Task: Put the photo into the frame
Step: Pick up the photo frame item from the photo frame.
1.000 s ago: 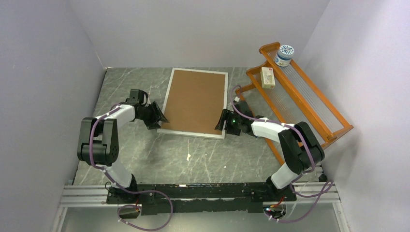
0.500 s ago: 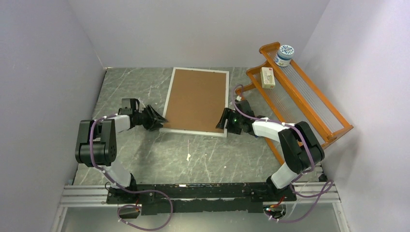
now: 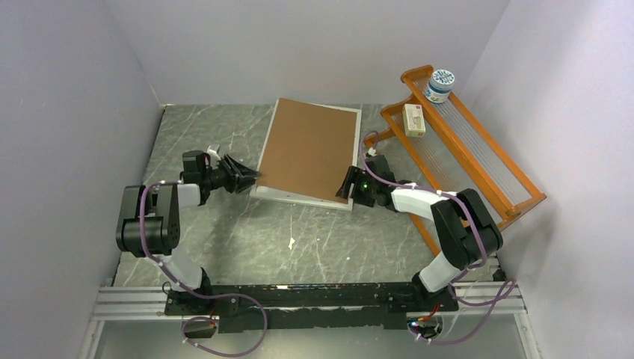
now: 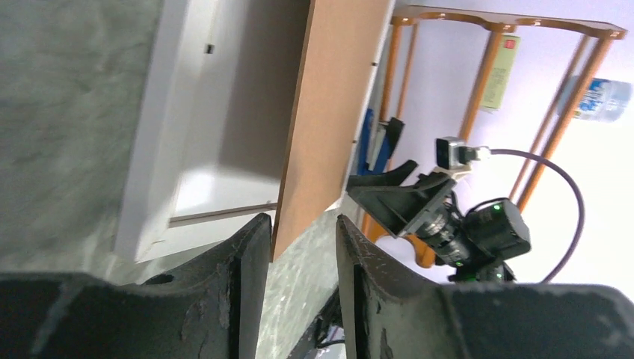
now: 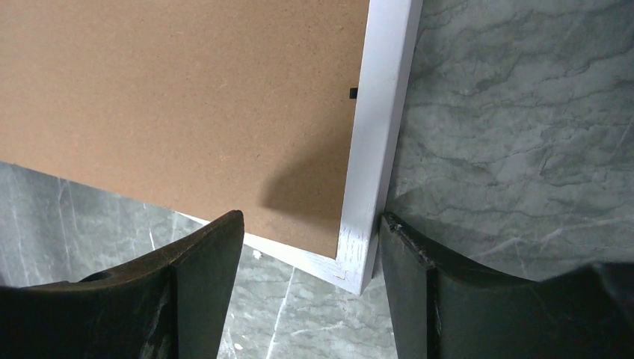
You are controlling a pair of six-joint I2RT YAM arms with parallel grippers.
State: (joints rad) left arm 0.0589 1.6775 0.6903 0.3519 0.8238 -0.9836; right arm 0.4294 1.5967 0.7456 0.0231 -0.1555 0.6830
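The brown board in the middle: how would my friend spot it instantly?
On the grey marbled table, midway back, lies a white-rimmed rectangular frame. The flat brown fibreboard panel leans over it, left edge lifted; nothing else there is a plain brown sheet.

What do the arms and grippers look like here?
The left arm and right arm have black joint housings, white link shells and purple cables. The left gripper and right gripper have black wedge-shaped fingers, scuffed inside. A green light is on the right wrist.

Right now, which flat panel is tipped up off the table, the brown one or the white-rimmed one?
The brown backing board: its left edge is raised, by the left gripper, while the white-rimmed frame lies flat beneath it.
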